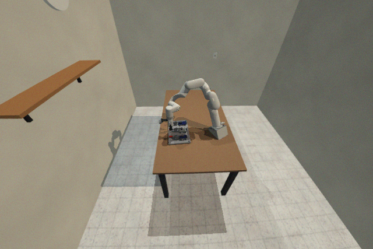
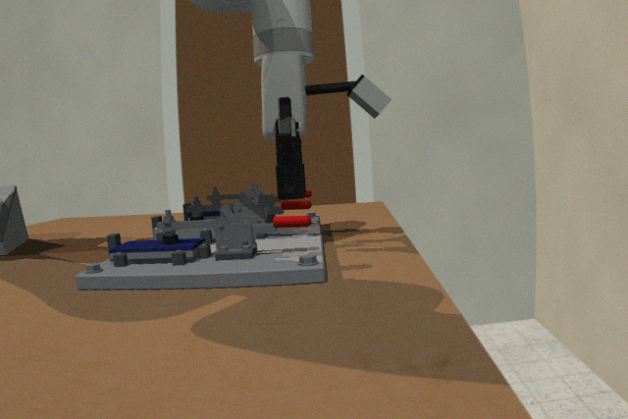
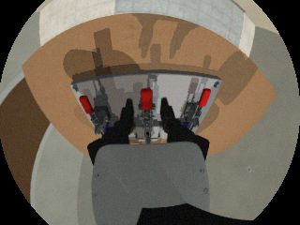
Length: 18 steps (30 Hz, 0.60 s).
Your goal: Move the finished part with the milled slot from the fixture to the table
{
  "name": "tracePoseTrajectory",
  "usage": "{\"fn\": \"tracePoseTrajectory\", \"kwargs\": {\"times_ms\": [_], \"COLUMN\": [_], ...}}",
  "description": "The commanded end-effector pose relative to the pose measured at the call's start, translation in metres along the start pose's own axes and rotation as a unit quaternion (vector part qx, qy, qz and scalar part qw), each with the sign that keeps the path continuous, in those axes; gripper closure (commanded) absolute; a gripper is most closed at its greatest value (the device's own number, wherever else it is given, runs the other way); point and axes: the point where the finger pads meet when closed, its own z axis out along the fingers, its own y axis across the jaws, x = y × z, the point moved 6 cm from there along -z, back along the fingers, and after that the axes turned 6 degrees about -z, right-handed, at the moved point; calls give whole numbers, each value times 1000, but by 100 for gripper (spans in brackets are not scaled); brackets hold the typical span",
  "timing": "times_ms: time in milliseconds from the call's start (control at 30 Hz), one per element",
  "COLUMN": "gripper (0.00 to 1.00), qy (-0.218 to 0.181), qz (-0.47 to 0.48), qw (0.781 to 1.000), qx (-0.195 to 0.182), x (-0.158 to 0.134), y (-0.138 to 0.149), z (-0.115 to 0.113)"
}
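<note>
Tool (image 3: 146, 115) half-spread, empty, straddling middle red handle (image 3: 146, 97), fingertips (image 2: 289, 185) mostly hiding the far one in exterior view, slotted part indistinct.

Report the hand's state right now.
Hand: open about halfway, holding nothing, fingers either side of the middle red clamp handle.

A matt brown wood-look top is seen on the table (image 2: 354, 353). The fixture (image 2: 202, 272) looks like dull grey metal, its clamp handles (image 2: 291, 222) coated in smooth red plastic. The arm (image 2: 281, 24) is finished in satin white.
</note>
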Motion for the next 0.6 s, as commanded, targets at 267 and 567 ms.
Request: {"fn": "tracePoseTrajectory", "kwargs": {"times_ms": [267, 567], "gripper": [53, 53], "qy": [2, 2], "qz": [0, 0], "qw": [1000, 1000], "qx": [0, 0], "x": [1, 1], "y": [0, 0], "z": [-1, 3]}}
